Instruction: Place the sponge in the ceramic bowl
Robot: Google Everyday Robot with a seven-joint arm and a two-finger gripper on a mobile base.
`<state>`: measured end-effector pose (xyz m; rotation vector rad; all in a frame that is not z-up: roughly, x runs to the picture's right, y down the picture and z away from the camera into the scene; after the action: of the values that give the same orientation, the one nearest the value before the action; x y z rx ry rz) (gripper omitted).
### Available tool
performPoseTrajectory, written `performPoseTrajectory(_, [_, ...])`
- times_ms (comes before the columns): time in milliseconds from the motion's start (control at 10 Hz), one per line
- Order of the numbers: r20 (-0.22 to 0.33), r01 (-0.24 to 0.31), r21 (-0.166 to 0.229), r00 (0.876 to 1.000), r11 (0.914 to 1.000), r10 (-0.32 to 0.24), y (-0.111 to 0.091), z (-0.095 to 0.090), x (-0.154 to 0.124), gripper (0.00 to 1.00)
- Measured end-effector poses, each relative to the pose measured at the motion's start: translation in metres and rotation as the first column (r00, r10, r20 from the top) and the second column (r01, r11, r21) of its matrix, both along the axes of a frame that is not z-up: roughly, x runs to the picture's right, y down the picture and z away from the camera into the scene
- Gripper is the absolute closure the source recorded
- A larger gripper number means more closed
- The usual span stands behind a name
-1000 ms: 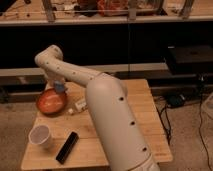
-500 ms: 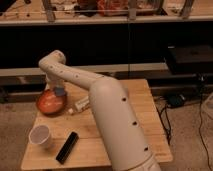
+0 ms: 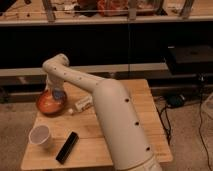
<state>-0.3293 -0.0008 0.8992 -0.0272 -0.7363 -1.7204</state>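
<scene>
The white robot arm (image 3: 107,115) fills the middle of the view and hides a wide stretch of the light wooden table (image 3: 145,112) behind it. Its base is cut off at the bottom edge. The arm bends at the elbow on the far left and drops down, and the gripper (image 3: 55,90) hangs right over the round glossy reddish-orange ceramic bowl (image 3: 44,106) at the table's back left corner.

At the gripper's tip sits the small blue-grey soft sponge (image 3: 59,94), above the bowl's lighter orange inside, toward its right half. I cannot tell whether the sponge is gripped or already resting in the bowl. The gripper is clamped, though its end blends into the sponge. Nothing else can be made out in the bowl.

Just right of the bowl lies a small white packet with an orange mark (image 3: 82,104), partly tucked against the arm. Near the front left stands a white paper cup (image 3: 40,136), upright, its inside in shadow. Beside it a flat black rectangular object (image 3: 67,147) lies at a diagonal.
</scene>
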Motion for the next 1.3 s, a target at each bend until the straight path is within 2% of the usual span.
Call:
performPoseTrajectory(300, [0.013,0.030,-0.037,0.999,0.9989,-0.029,0.013,0.006,-0.009,1.00])
performPoseTrajectory(900, [0.051,0.077,-0.079,0.996,0.9938,-0.073,0.029,0.008,-0.025,0.98])
performPoseTrajectory(1000, [0.060,0.084,-0.086,0.995,0.9928,-0.079,0.031,0.008,-0.028,0.91])
performPoseTrajectory(1100, [0.069,0.085,-0.096,0.995,0.9918,-0.078,0.033,0.008,-0.030,0.80])
performPoseTrajectory(1300, [0.061,0.076,-0.084,0.996,0.9936,-0.071,0.027,0.007,-0.026,0.61])
